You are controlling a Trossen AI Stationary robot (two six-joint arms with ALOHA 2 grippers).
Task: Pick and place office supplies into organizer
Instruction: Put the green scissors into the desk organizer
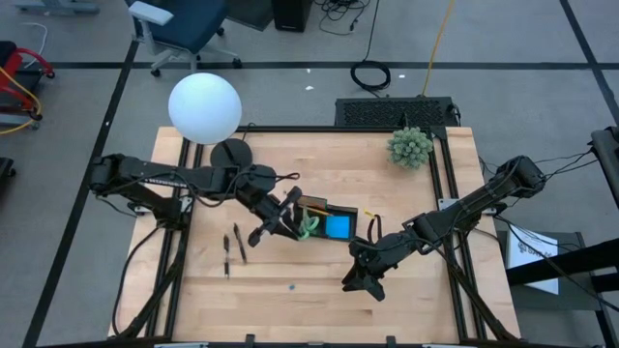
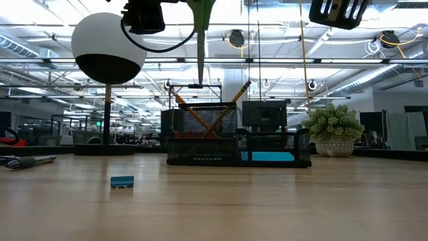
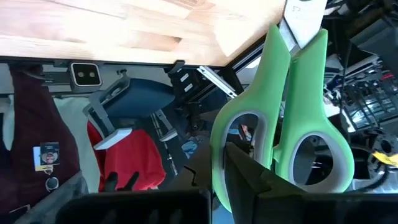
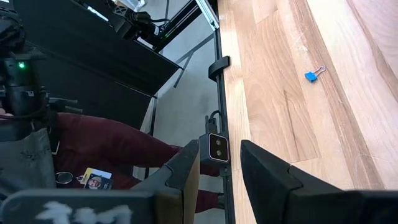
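Green-handled scissors [image 1: 308, 225] are held upright, blades down, above the black mesh organizer [image 1: 329, 224]. Two orange-yellow pencils [image 2: 208, 112] are crossed in its taller section, and a blue pad [image 1: 338, 227] is lodged in a compartment. Two dark pens [image 1: 233, 247] and a small binder clip [image 2: 122, 181] are left on the table.

We see even, bright light from overhead. In the low view, rows of ceiling lights [image 2: 281, 47] flare white behind the lamp [image 2: 108, 48], leaving its underside dark. The table [image 1: 406, 290] carries only faint, soft shadows below the arms. In the left wrist view, the wood glares pale and the nearby scissors [image 3: 286, 118] look slightly soft; the room behind them is fairly sharp.
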